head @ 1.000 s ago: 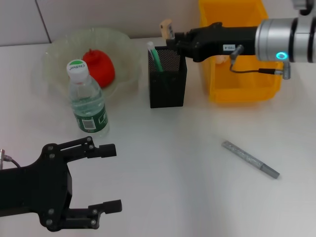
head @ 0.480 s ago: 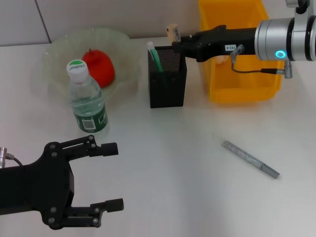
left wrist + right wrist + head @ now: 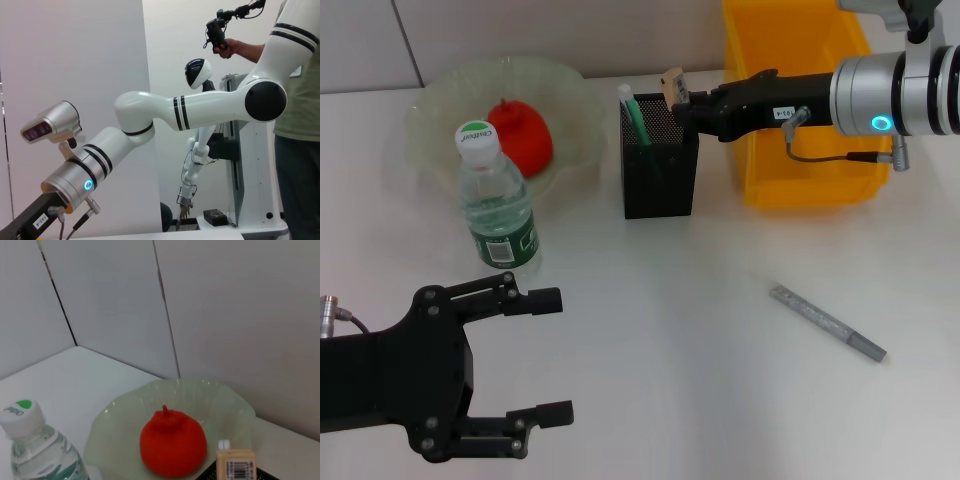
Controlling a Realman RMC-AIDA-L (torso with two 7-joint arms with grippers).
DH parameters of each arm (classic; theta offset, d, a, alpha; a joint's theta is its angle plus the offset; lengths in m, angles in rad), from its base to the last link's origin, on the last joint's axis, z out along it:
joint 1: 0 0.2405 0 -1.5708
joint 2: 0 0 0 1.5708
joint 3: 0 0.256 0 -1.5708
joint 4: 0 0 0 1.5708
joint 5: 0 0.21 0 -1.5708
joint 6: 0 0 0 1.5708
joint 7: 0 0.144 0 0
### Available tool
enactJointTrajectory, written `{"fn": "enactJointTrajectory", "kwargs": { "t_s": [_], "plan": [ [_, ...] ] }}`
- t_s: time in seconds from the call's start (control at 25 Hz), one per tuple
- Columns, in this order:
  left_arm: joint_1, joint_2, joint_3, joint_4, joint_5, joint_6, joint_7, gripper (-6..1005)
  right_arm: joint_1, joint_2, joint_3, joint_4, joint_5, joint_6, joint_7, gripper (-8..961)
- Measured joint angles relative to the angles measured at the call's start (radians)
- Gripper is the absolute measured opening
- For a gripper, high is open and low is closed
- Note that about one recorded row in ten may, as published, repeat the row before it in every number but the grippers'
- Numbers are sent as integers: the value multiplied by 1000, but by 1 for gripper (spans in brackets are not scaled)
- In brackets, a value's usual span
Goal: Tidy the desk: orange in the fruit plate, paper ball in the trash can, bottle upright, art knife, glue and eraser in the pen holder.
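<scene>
Holding eraser (image 3: 672, 81) above pen holder (image 3: 660, 170), right gripper (image 3: 682, 97)

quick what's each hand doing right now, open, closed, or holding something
Left hand: open, empty, over the desk.
Right hand: closed on the eraser, above the pen holder.

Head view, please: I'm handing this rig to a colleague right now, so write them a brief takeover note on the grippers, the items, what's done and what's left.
Right gripper: shut on the eraser, held above the far edge of the pen holder, not yet released.
Left gripper: open, empty, parked at the near left.
Done: orange lies in the fruit plate; bottle stands upright before the plate; a green-and-white stick, likely the glue, is in the holder.
Left: drop the eraser in, then fetch the art knife lying on the desk to the right.
The paper ball is not visible; the yellow trash can may hold it.
</scene>
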Motion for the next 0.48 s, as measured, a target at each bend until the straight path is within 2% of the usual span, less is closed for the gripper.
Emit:
{"fn": "enactJointTrajectory", "kwargs": {
  "t_s": [0.48],
  "plan": [
    [0, 0, 0, 0, 0, -1, 0, 801, 8, 0, -3, 20, -1, 18, 0, 219]
  ]
}}
